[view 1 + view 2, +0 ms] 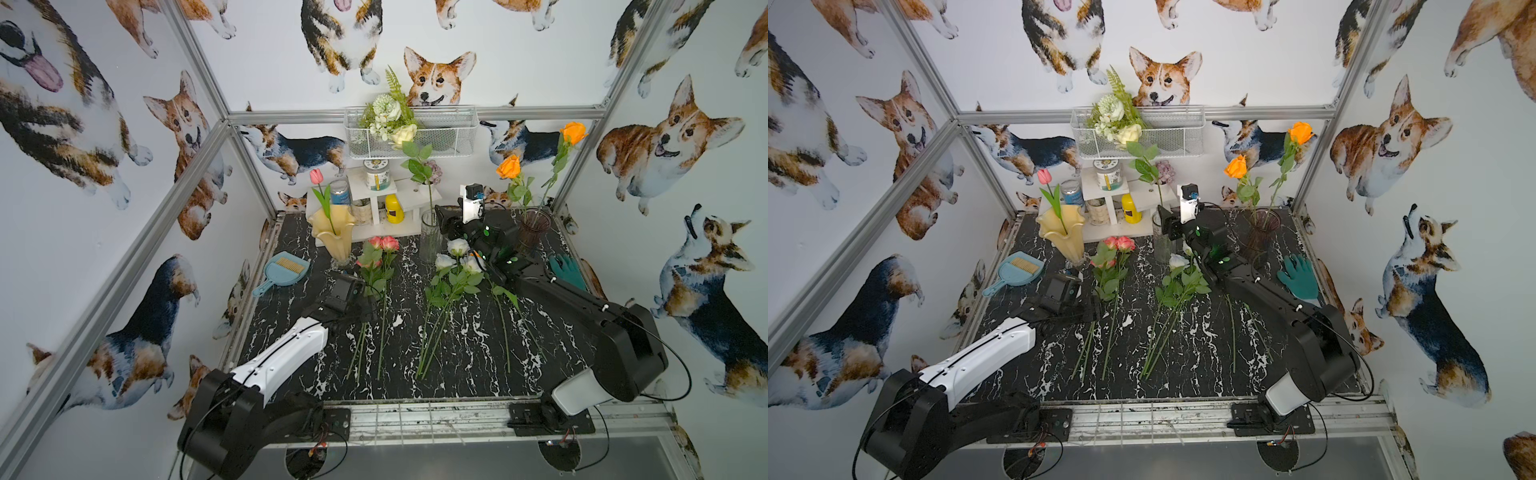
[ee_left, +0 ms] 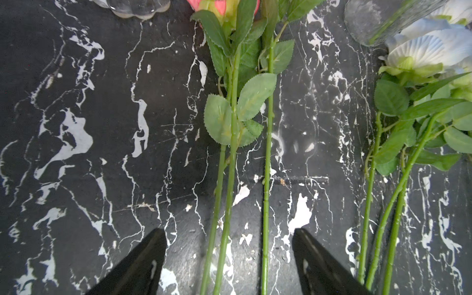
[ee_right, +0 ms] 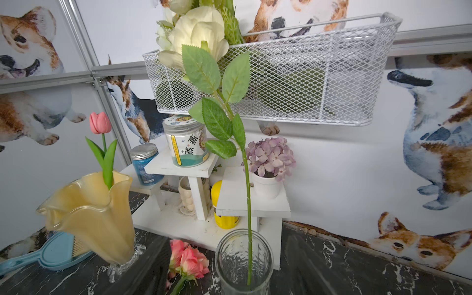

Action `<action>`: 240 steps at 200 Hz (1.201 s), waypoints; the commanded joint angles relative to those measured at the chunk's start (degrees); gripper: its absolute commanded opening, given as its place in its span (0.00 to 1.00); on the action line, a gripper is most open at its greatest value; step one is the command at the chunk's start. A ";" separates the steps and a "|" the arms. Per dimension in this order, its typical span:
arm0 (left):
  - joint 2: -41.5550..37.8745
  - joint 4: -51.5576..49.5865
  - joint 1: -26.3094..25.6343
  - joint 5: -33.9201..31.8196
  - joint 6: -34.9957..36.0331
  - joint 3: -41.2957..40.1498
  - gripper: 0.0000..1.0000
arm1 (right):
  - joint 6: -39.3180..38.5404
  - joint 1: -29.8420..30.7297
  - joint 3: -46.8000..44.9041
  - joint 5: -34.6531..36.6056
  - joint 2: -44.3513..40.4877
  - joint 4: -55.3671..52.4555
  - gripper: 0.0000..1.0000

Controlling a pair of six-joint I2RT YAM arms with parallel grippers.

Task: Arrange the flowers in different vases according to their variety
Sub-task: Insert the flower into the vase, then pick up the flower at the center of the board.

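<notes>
On the white stepped shelf at the back, the blue jar carries pale print too small to read; the round jar beside it shows bold dark Chinese characters on a white band, not clear enough to make out; the yellow bottle below has a dark label that cannot be read. The left gripper hangs low over the table with its black fingers spread wide; the three stems of the pink roses lie between them, and no contact shows. The right gripper sits just beside the clear glass vase; its fingers show as dark blurred shapes at the bottom of the wrist view, spread apart on either side of the vase. At the back left the creamy-yellow vase holds a pink tulip; the clear glass vase holds one cream rose upright; the white roses lie flat right of centre; the dark purple vase at the back right holds two orange roses. The table is black marble with white veins; a blue dustpan lies at its left edge and a green glove at its right; the walls are printed with corgis.
</notes>
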 commanded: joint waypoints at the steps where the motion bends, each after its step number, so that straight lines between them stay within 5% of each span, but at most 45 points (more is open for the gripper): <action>1: 1.86 -0.25 -0.50 -0.37 1.21 1.22 0.77 | 3.69 0.10 -2.89 -2.00 -3.53 -2.27 0.77; 58: 7.95 -0.97 -3.49 -2.80 1.46 2.57 0.64 | 7.07 0.22 -12.72 -2.12 -13.62 -4.84 0.76; 122: 13.45 0.40 -4.51 -3.05 0.99 6.24 0.60 | 6.44 0.22 -17.99 0.86 -22.78 -7.67 0.76; 240: 16.81 1.13 -6.22 -2.72 -0.57 7.27 0.35 | 6.60 0.22 -19.92 2.09 -24.70 -8.40 0.76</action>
